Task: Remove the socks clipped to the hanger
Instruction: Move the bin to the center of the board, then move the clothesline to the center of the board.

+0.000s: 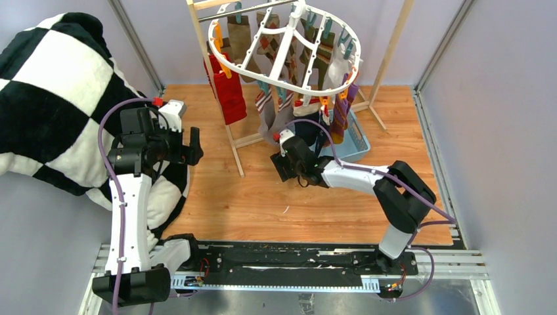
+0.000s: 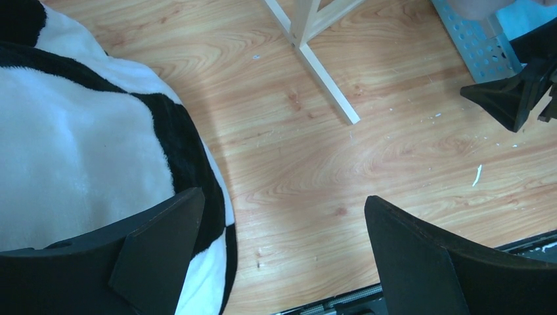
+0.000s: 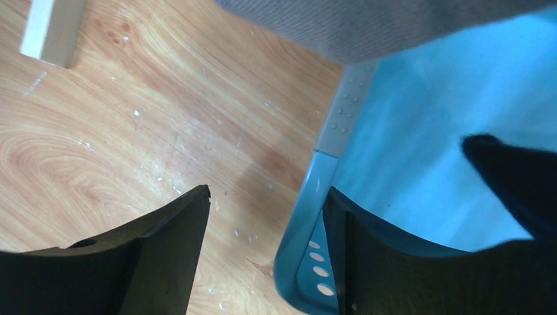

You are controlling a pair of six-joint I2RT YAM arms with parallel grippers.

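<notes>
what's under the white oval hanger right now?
Clipped mixed-colour socks hang down; below them sits a light blue perforated plastic basket. The socks hide most of its inside.

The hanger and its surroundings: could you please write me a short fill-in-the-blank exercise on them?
The socks hang clipped to a hanger whose frame is ___. The left gripper, beside the checked blanket, has its jaws wide ___. The right gripper reaches beneath the socks, at the rim of a ___ basket.
Missing words: white; open; blue.
</notes>
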